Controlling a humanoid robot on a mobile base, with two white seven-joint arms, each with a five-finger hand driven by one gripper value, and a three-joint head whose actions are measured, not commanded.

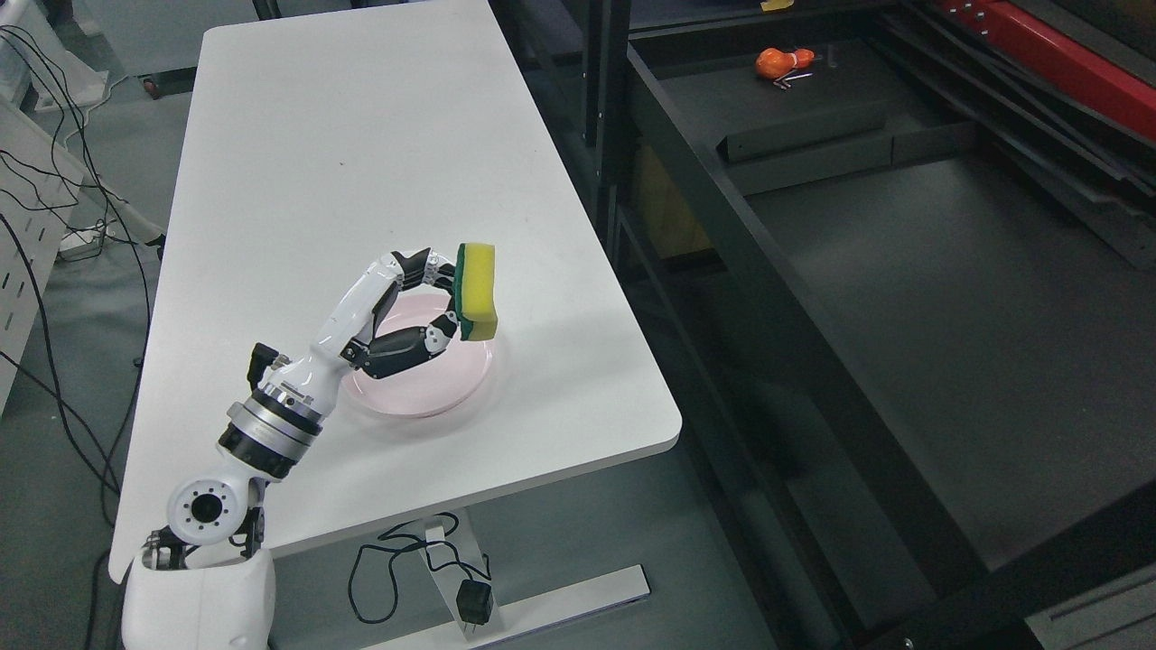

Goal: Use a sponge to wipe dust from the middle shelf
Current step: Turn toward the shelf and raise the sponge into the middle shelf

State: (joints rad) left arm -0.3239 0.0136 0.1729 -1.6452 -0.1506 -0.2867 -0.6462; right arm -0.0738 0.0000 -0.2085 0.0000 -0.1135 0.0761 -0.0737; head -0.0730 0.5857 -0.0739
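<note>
My left hand (447, 302) is shut on a yellow sponge with a green scrub side (477, 291). It holds the sponge upright between fingers and thumb, well above a pink plate (456, 384) on the white table (361, 153). The black shelf unit (903, 271) stands to the right of the table, its wide dark shelf surface apart from the sponge. My right arm is out of view.
An orange object with small metal tools (784, 63) lies at the shelf's far end. Black bars (804, 135) lie across the shelf. A red beam (1075, 68) runs along the far right. Cables (54, 199) hang to the table's left. A power adapter (474, 600) lies under the table.
</note>
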